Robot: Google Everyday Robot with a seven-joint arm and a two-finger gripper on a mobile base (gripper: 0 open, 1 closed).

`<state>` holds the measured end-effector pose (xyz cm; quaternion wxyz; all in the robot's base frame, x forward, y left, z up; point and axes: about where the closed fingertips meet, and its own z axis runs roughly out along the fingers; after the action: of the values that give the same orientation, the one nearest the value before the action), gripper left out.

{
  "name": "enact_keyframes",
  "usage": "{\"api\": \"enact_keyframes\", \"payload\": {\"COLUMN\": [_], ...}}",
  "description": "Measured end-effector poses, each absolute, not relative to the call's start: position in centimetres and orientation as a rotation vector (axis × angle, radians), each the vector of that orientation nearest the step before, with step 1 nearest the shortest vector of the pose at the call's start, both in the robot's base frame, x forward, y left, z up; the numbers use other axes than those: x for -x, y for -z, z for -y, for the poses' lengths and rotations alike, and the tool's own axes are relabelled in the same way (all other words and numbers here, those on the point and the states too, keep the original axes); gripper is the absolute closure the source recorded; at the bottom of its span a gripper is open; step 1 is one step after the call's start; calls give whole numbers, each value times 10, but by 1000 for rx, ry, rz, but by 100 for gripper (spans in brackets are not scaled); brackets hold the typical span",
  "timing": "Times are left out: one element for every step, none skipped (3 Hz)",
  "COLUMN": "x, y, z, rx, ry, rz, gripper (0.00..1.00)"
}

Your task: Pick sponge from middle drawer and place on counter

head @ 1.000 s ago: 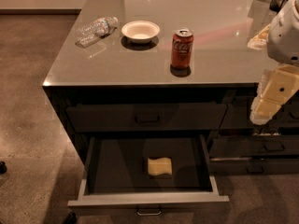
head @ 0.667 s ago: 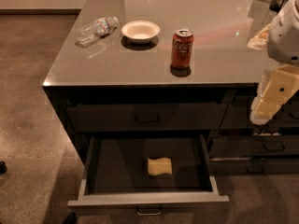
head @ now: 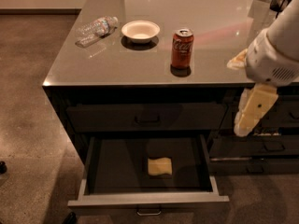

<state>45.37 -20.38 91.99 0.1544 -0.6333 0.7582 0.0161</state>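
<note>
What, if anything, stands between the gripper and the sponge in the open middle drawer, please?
Nothing visible does. The gripper hangs right of and above the open middle drawer, higher than the counter top; the sponge lies alone and uncovered on the drawer floor.

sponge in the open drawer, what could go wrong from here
1. The gripper hangs right of the middle drawer, higher than the counter top; swinging in, it could clip the drawer's right wall.
2. The sponge lies flat on the drawer floor, so a grasp may slip off it.
3. The soda can stands near the front edge; a careless placement could tip it.
</note>
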Motion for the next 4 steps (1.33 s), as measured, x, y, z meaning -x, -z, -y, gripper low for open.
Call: {"api": "enact_keyframes", "payload": {"x": [-460, -444, -443, -444], "y": [-879, -832, -810, -810], "z": [207, 214, 222, 221], "rx": [1819, 1817, 1778, 1778], "ry": [-10, 12, 50, 51], "rz": [-2168, -2131, -2125, -2124], "gripper": [0, 0, 0, 0]}}
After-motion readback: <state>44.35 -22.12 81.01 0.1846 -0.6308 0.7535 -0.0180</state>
